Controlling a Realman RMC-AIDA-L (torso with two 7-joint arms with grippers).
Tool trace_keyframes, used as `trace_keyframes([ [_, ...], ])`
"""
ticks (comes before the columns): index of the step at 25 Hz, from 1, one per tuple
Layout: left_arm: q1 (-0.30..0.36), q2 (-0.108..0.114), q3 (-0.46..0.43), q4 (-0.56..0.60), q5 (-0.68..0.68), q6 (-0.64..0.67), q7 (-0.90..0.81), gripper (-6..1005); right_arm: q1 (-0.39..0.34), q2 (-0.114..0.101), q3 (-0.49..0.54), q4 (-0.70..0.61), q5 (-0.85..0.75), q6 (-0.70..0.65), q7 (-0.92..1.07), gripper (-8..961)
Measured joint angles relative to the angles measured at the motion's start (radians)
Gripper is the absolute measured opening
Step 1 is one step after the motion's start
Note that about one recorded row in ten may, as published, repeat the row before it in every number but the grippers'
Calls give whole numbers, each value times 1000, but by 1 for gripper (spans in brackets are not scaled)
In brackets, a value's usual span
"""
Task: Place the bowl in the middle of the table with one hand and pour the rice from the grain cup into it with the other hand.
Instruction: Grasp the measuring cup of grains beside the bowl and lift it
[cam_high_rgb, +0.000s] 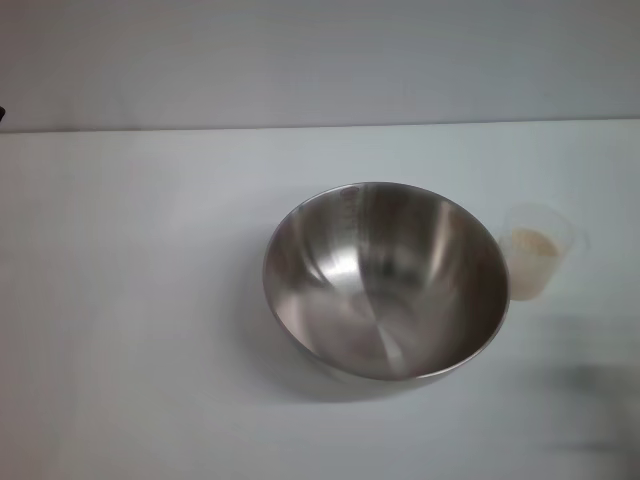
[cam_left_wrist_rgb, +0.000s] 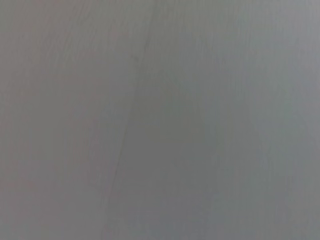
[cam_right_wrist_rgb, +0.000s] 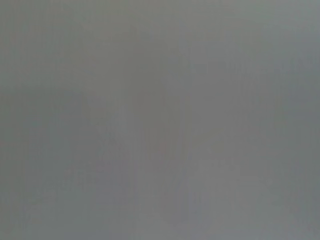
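Now the white table (cam_high_rgb: 130, 300) holds the steel bowl (cam_high_rgb: 385, 280) just right of centre, empty. Touching its right rim — the clear cup (cam_high_rgb: 540, 250), upright, rice (cam_high_rgb: 532, 245) inside. Neither gripper shows — their state can't be told.
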Motion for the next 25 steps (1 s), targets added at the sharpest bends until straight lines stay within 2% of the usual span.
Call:
trace_keyframes([
  [8,3,-6,7,0,0,13,-1,870,46,-2,-1,-1,0,129,2,652],
  [25,1,-8,1,-3,0,15,6,871,134,-4,0,-15,0,268,2,651],
])
